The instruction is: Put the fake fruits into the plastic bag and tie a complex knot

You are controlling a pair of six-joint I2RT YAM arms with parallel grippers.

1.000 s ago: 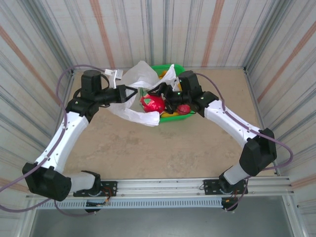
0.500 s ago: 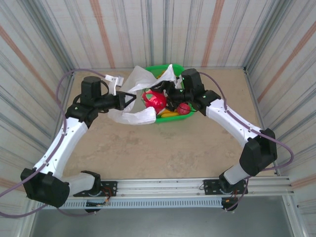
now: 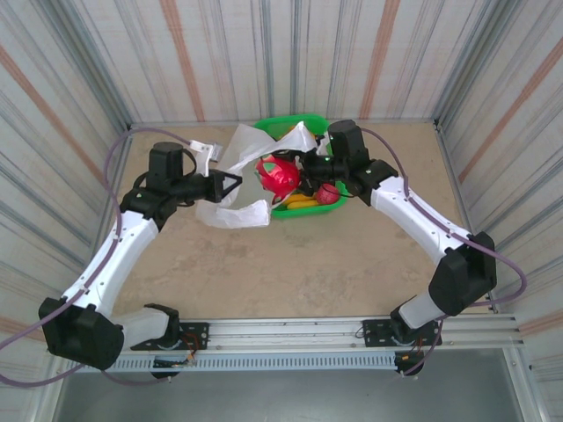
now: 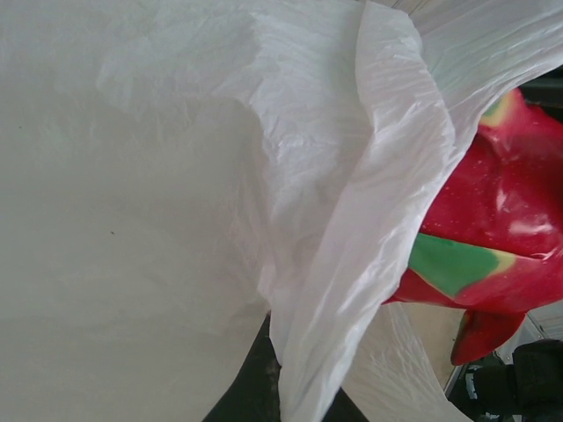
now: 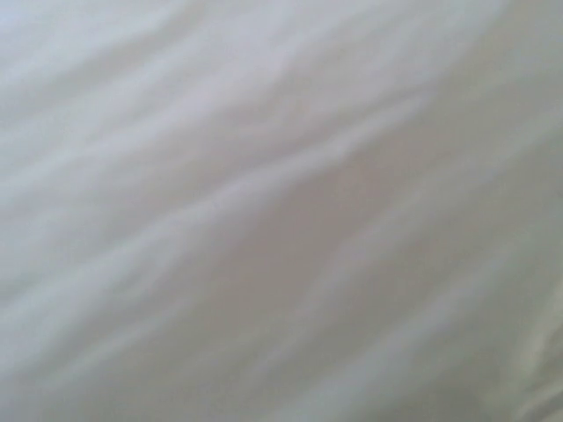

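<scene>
Nearest the arm bases, the table (image 3: 290,264) lies bare and beige. Further in, both arms reach toward the far middle.

The left gripper (image 3: 230,182) points right and is clenched on the plastic bag (image 3: 236,213). Part of the bag's white film rises from the grip, and the rest hangs above the table just in front of it. In the left wrist view, the crinkled film (image 4: 132,220) hangs close to the lens, and a folded edge runs down the middle.

Just right of that grip, a red fruit (image 3: 276,176) with green patches sits at the bag's open mouth, above the near left corner of the green basket (image 3: 273,125). The left wrist view shows the same fruit (image 4: 501,202) glossy and half tucked behind the film edge.

The right gripper (image 3: 297,170) meets the fruit from the right. Its jaws are spread wide around the fruit and appear to be grasping it. The right wrist view shows blurred white film (image 5: 281,211) right against the lens.

Behind and below the right gripper, yellow bananas (image 3: 301,202) and a small pink-red fruit (image 3: 328,193) rest in the basket. The basket stands near the far wall, and a strip of bag film lies draped across it.
</scene>
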